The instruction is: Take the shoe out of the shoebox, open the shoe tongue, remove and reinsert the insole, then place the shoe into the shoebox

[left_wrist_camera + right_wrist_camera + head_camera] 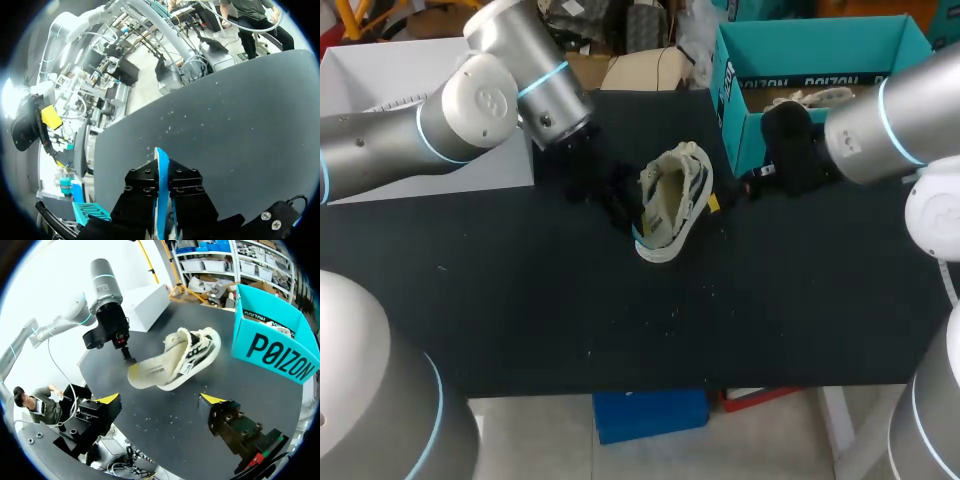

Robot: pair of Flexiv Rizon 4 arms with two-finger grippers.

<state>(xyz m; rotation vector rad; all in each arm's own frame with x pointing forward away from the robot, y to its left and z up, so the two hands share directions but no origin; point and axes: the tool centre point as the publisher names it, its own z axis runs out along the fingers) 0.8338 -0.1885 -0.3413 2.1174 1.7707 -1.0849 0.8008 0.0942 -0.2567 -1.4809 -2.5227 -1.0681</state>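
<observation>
Thin cream insole (150,371) judged light, floppy; left gripper (127,357) pinches its end; right gripper (161,399) agape; brace cream sneaker (200,352) by sole.

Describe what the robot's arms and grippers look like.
The left arm and right arm are thick silver-grey tubes with rounded joints ringed by light-blue bands. The right gripper is black, with two blocky bolted fingers tipped yellow; the left gripper is black too.

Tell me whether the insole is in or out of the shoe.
Partly out: the insole juts from the opening of the shoe, its free end pinched in the left tool.
</observation>
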